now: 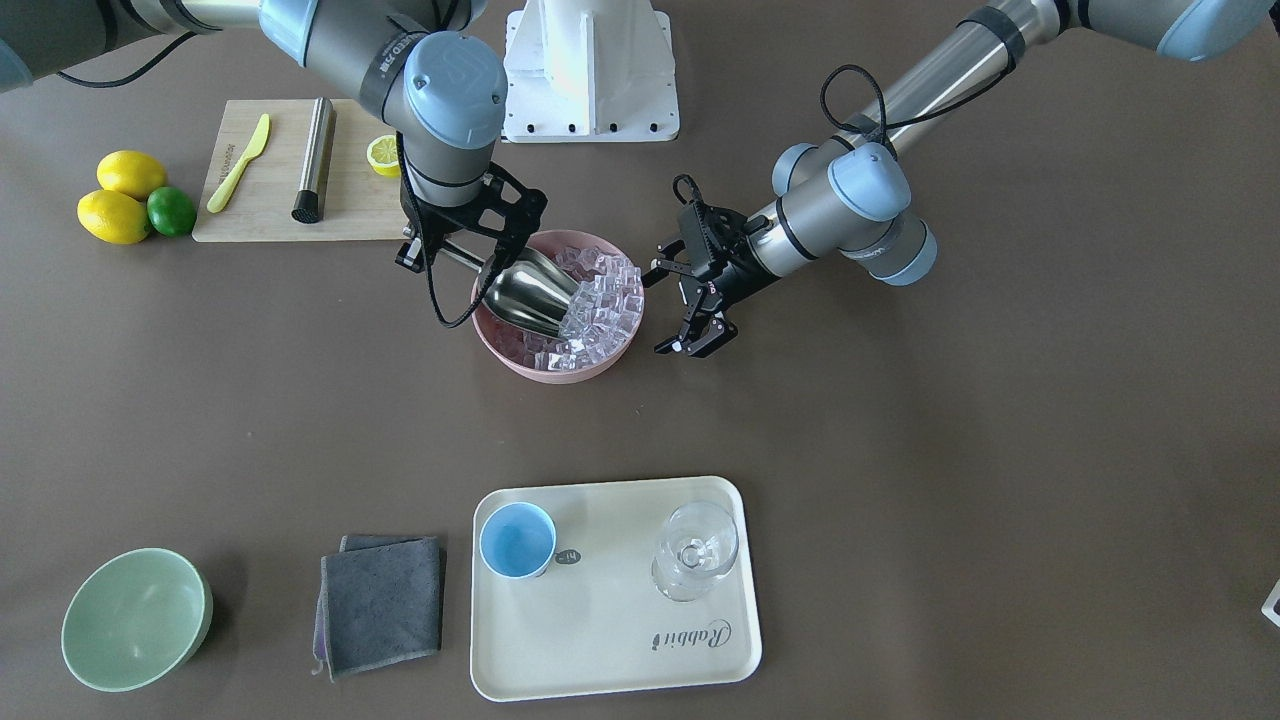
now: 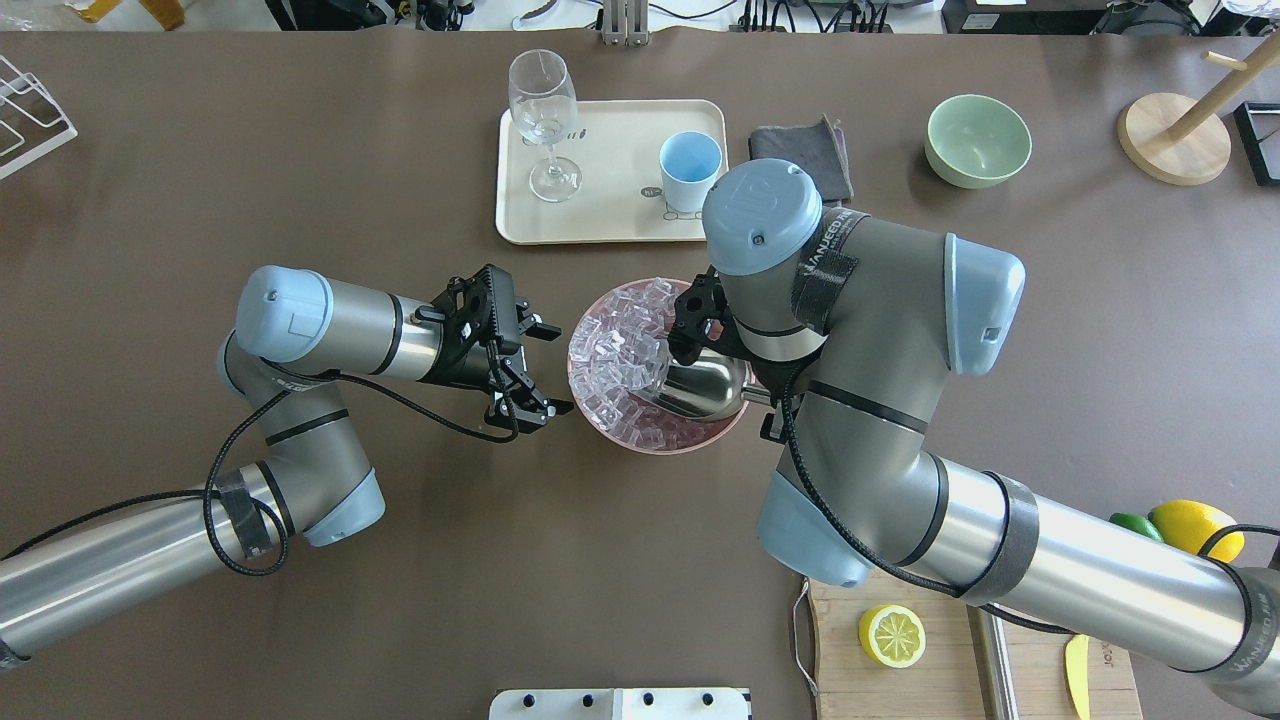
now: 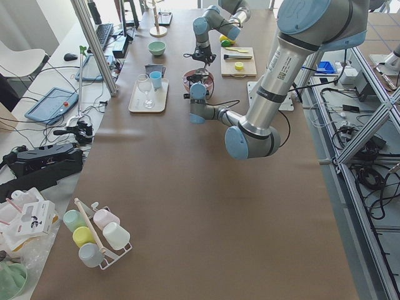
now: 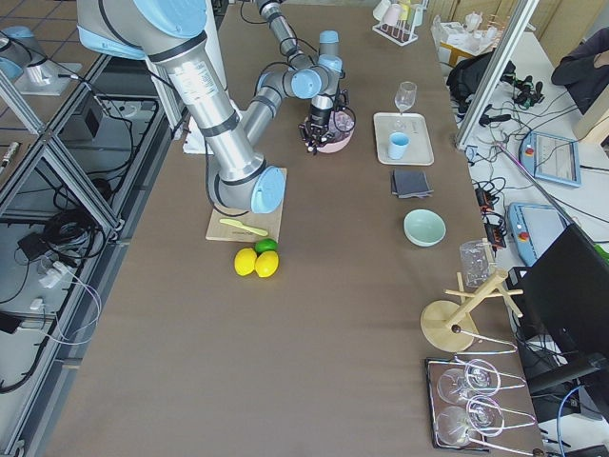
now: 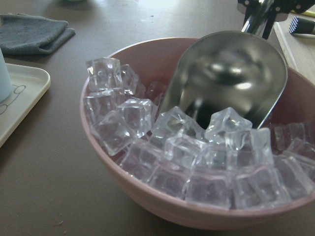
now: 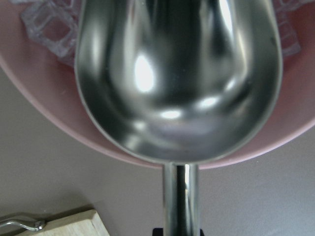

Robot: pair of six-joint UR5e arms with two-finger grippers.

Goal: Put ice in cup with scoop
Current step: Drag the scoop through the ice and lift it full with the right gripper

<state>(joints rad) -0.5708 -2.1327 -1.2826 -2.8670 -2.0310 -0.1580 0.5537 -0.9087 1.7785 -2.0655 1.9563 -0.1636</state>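
The steel scoop [image 1: 530,295] lies tilted in a pink bowl [image 1: 500,350], its open mouth against a heap of ice cubes [image 1: 600,300]. My right gripper [image 1: 455,250] is shut on the scoop's thin handle at the bowl's edge. The trough [image 6: 177,73] looks empty in the right wrist view. In the left wrist view, ice [image 5: 197,157] is piled in front of the scoop [image 5: 231,73]. My left gripper [image 1: 672,310] is open and empty beside the bowl, one fingertip at its rim. The light blue cup [image 1: 517,540] stands empty on a cream tray [image 1: 620,640].
A clear stemmed glass [image 1: 695,550] stands on the tray too. A folded grey cloth [image 1: 383,600] and a pale green bowl [image 1: 135,620] lie beside the tray. A cutting board [image 1: 270,200] with a steel cylinder [image 1: 315,160], lemons [image 1: 120,195] and a lime are near the right arm.
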